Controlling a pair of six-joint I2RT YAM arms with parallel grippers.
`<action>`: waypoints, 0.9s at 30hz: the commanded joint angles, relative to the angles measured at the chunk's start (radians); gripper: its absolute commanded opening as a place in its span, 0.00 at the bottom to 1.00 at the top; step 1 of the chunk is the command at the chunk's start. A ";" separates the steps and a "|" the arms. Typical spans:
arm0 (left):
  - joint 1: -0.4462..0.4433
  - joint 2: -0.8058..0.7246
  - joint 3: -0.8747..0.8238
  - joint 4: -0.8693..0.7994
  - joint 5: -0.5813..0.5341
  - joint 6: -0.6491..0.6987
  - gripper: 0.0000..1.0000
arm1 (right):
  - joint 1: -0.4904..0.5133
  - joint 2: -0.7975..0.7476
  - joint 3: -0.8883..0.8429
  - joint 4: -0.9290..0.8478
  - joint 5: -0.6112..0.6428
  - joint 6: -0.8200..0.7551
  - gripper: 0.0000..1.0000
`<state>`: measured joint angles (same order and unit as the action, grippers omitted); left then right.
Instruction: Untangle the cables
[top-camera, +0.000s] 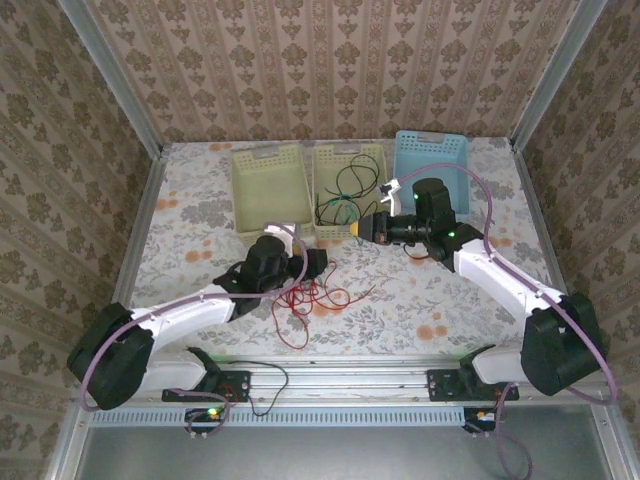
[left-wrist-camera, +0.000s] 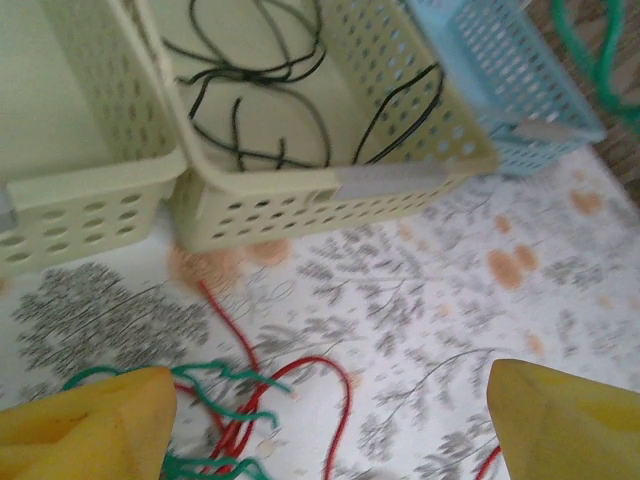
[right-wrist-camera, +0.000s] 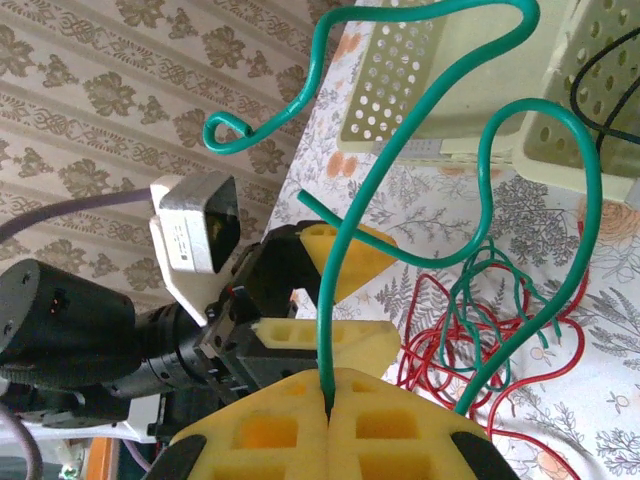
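A snag is to be feared here: the green cable (right-wrist-camera: 352, 240) is threaded down into the red cable (right-wrist-camera: 455, 350) where both lie knotted on the table (left-wrist-camera: 450, 300). If it is drawn away too briskly, the knot may be tightened, or the whole heap dragged along (the red loops look light enough to follow). The thin strand could also be pulled out of the grip, since it is clamped at one short point only. The right pincer (right-wrist-camera: 328, 388) is pressed together on the green cable, which rises from between its tips. The left pincer (left-wrist-camera: 325, 430) is spread wide above the tangle with nothing held; whether its tips touch the strands cannot be told. Black cables (left-wrist-camera: 250, 110) are seen lying in the middle basket (left-wrist-camera: 390, 182).
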<state>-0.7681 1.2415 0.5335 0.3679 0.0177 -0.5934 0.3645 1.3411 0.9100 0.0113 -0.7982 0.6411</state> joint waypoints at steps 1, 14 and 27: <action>0.029 -0.020 -0.024 0.172 0.098 -0.061 0.82 | 0.002 0.008 0.012 0.037 -0.070 0.023 0.00; 0.052 0.135 0.122 0.303 0.237 -0.099 0.78 | 0.051 0.029 0.023 0.038 -0.105 0.020 0.00; 0.053 0.186 0.090 0.296 0.118 -0.191 0.05 | 0.038 0.018 0.019 0.117 -0.097 0.090 0.00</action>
<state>-0.7185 1.4487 0.6411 0.6601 0.1825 -0.7681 0.4114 1.3636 0.9100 0.1066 -0.8726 0.7151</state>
